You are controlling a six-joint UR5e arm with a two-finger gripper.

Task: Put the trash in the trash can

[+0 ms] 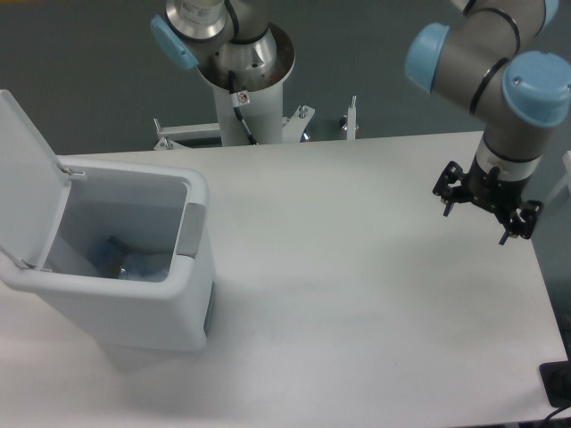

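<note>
The white trash can (192,294) stands at the table's left with its flip lid (25,160) raised and a grey latch panel on its rim. Inside, at the bottom, lies bluish clear plastic trash (125,260); I cannot tell the bottle from the wrapper there. My gripper (476,225) hangs over the table's right edge, far from the bin. It is open, fingers spread, with nothing between them.
The arm's base column (245,89) rises behind the table's far edge, with small metal brackets (350,120) beside it. A dark object (557,382) sits off the table's lower right corner.
</note>
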